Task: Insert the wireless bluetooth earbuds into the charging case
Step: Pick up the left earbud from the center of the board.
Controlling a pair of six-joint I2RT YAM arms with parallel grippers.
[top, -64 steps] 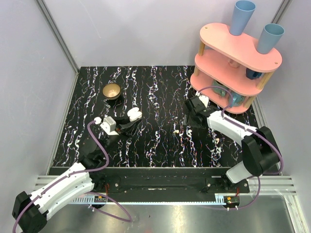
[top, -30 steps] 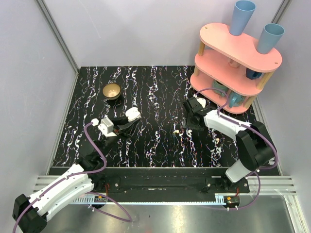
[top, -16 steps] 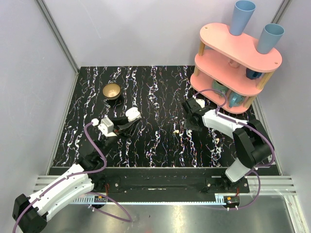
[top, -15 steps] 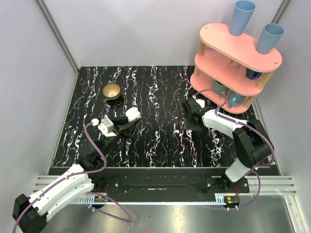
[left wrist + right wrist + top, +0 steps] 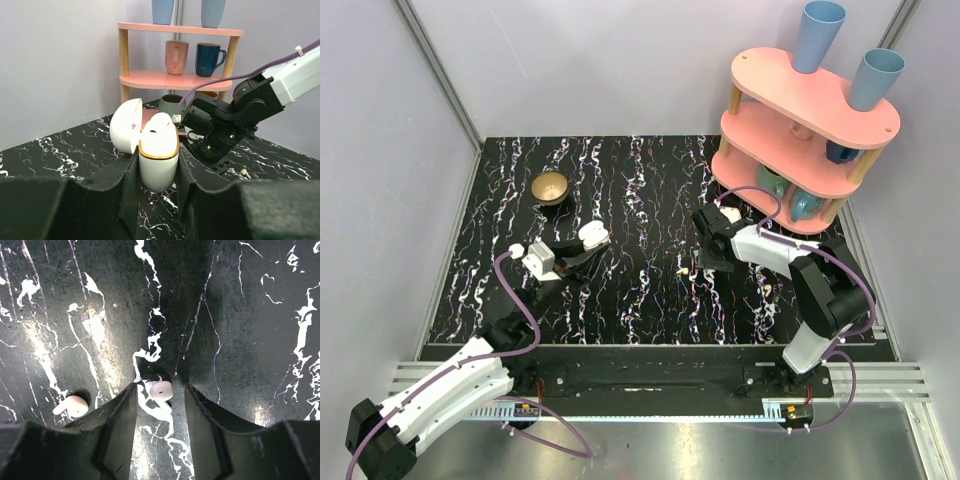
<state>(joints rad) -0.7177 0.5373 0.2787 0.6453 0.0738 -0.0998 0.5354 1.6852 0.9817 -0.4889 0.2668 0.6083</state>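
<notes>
Found the left jaws shut tight on the white, gold-rimmed charging case [image 5: 159, 165], held upright between them with its lid swung open to one side. Saw the right jaws down at the black marbled surface [image 5: 260, 340] and narrowed about a white earbud [image 5: 161, 390] lying between their tips, but could not tell whether pinching it or merely flanking it. Noted a cream earbud [image 5: 70, 406] loose on the surface just outside one tip, and a third earbud [image 5: 767, 289] well apart from both, toward the front of the surface.
</notes>
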